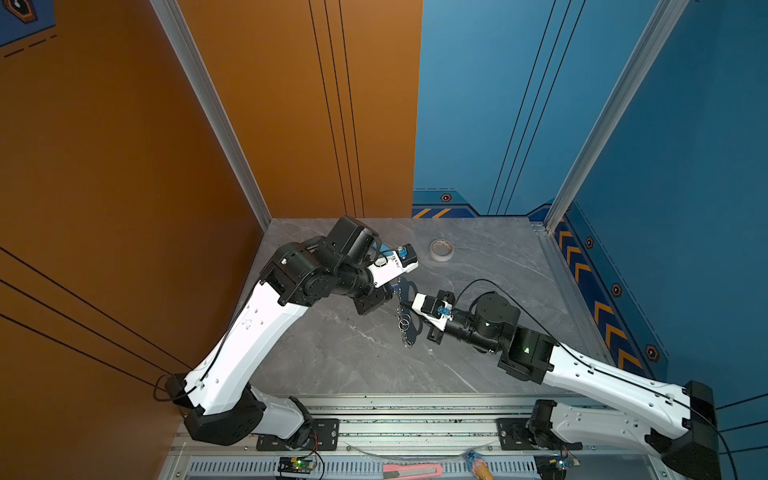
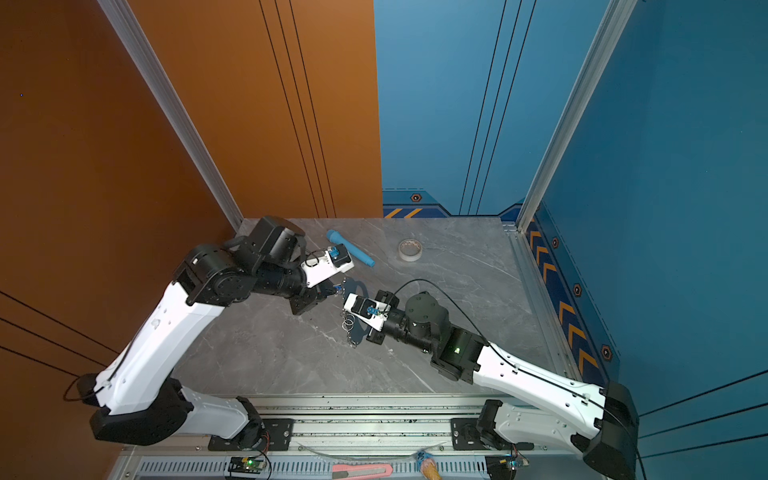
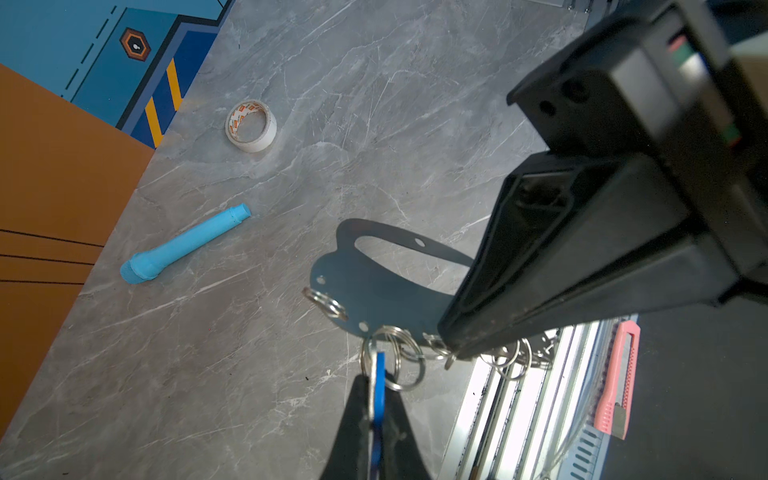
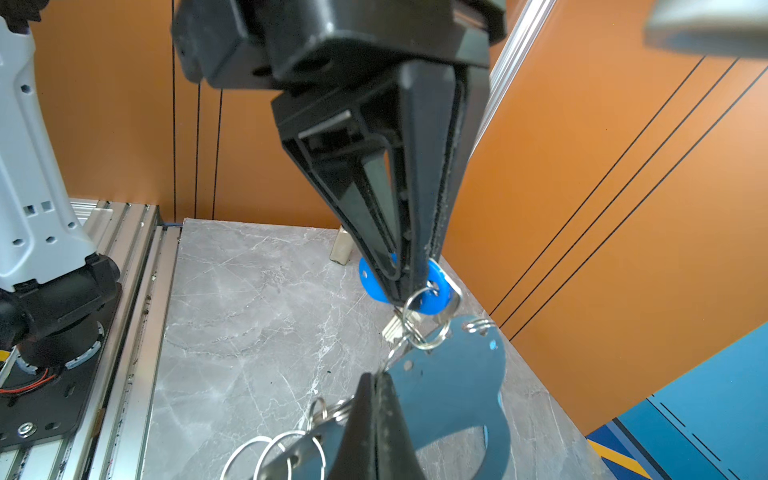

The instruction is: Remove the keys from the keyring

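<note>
L gripper (image 3: 376,376) clamped on keys (image 4: 441,297), R gripper (image 4: 374,380) pinching keyring (image 4: 457,374) edge, off table (image 3: 208,353), tape roll (image 3: 266,138) + tube (image 3: 187,245) well apart

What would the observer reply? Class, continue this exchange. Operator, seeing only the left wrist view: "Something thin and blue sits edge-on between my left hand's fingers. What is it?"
Observer: The right wrist view shows it face-on. It is the flat, rounded blue tag of the keys, pinched by the left hand.
Operator: Is a metal key with it?
Observer: Yes, a silvery key hangs beside the tag.
Operator: How does the right hand hold the keyring?
Observer: Its fingers are shut on the plate's edge, beside a small hole.
</note>
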`<state>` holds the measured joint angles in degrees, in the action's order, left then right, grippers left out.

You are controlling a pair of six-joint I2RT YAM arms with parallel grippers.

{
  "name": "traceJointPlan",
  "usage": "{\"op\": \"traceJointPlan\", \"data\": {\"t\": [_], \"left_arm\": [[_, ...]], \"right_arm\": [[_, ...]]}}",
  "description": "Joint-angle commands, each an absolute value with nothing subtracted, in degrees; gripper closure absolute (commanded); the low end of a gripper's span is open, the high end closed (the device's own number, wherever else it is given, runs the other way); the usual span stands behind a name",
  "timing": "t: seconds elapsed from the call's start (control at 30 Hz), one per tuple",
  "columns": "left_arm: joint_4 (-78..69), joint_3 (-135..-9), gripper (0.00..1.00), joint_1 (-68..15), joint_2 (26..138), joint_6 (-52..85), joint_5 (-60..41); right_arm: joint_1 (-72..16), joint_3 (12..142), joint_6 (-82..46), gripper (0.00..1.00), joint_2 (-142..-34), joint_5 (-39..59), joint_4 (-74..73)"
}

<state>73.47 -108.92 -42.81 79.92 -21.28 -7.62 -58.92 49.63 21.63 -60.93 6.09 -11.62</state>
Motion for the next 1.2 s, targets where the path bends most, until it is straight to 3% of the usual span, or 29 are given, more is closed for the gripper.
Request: {"op": "traceJointPlan", "data": {"t": [0.0,0.33,0.53,0.93,1.17], "left_arm": [[67.98,-106.75,1.00,-43.14,77.51,-16.74,-6.01],[66.76,-103.05,1.00,-41.20,76.20,-12.74,-5.60],[63.82,-103.47,1.00,-44.11,76.02,-14.85,-9.71],[63.34,-103.47,1.00,-45.94,75.30,-18.19,-10.80],[63.37,-103.53,1.00,-45.46,75.41,-18.63,-10.98]], "right_arm": [[-59.74,47.79,20.33,1.00,-59.07,5.06,-15.90],[-60.28,46.10,20.27,1.00,-57.74,2.19,-17.18],[-56.36,45.69,11.22,1.00,-59.73,9.28,-19.01],[-50.51,48.01,1.12,0.84,-64.22,19.99,-24.57],[-49.22,49.52,-0.22,0.84,-64.83,23.14,-24.49]]}}
